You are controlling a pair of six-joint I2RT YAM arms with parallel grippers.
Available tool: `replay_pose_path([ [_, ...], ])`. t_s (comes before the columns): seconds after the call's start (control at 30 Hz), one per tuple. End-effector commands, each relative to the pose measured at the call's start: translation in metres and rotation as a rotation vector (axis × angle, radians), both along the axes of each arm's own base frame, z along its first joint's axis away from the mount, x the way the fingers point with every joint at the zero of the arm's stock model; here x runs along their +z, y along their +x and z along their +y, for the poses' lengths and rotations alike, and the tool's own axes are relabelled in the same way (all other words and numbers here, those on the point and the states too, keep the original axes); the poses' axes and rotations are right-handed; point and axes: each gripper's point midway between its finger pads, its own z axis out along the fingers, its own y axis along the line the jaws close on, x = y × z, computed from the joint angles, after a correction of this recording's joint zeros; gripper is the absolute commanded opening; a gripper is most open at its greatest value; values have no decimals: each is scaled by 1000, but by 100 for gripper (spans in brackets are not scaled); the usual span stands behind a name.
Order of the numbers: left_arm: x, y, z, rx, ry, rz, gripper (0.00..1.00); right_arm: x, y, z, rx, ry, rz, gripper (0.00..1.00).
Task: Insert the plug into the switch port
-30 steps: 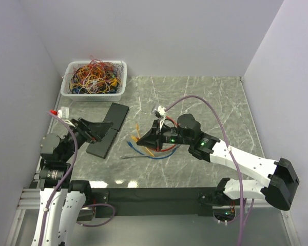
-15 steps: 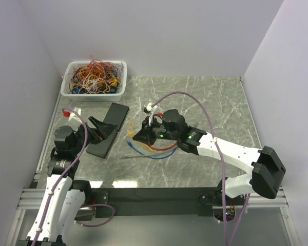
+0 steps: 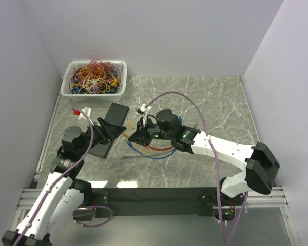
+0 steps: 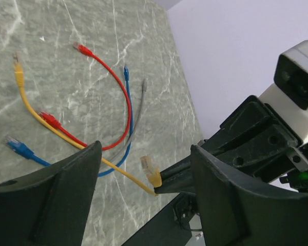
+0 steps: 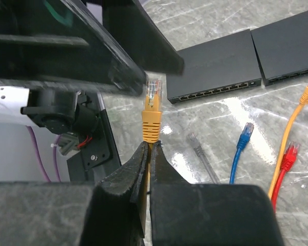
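The right gripper [image 5: 149,147] is pinching the yellow cable [image 4: 25,97] tightly just below its plug [image 5: 152,97], with the two fingers closed on the boot and no gap showing between them. The plug is pointing away from the fingers and is hanging in the air above the left half of the bench, near the middle; it is not touching any port. The left gripper [image 4: 145,151] is standing wide open and is holding nothing, and in its wrist view the plug is sitting between its two spread fingers. Two black switches [image 5: 215,66] are lying end to end on the bench close to the left edge, with their rows of ports facing the middle of the bench, and the plug is a little apart from them. A red cable [image 4: 126,97], a blue cable [image 4: 126,82] and a grey cable [image 4: 141,102] are lying loose on the marble around the middle of the bench. A white basket [image 3: 92,96] full of tangled cables is standing in the far left corner.
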Motion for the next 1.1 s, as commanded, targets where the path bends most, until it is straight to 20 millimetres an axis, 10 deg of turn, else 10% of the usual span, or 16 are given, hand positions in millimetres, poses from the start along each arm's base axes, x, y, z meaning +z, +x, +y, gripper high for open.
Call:
replay_pose_path([
  [0.0,10,10,-4,41,-9,-31,73,30,1,10,9,72,-52,0],
  [1.07,13,11,-10,99,8,-27,24,18,4,14,-16,56,-31,0],
])
